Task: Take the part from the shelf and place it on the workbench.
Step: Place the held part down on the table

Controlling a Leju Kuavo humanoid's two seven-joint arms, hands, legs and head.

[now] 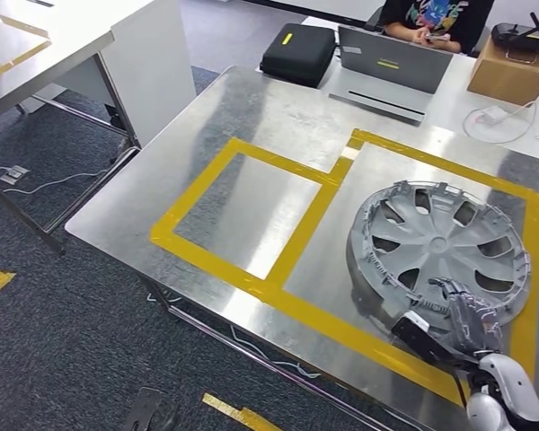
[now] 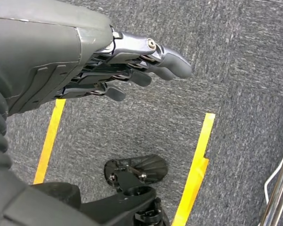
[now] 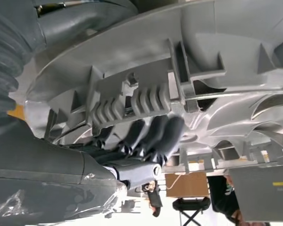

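The part is a grey plastic wheel cover [image 1: 437, 247] lying inside the right yellow-taped rectangle [image 1: 531, 269] on the steel workbench [image 1: 253, 117], its ribbed inner side up. My right hand [image 1: 467, 319] grips its near rim. In the right wrist view the dark fingers [image 3: 158, 134] curl inside the wheel cover's rim [image 3: 204, 61], with the thumb on its outer side. Whether the near edge rests flat on the bench I cannot tell. My left hand [image 2: 133, 70] hangs over grey carpet with its fingers stretched out and nothing in it.
Beyond the workbench stand a black case [image 1: 299, 54], a grey laptop [image 1: 392, 63] and a cardboard box [image 1: 509, 72], with a person [image 1: 433, 18] seated behind. A white table [image 1: 63, 45] stands at the left. The left taped rectangle [image 1: 253, 211] is bare steel.
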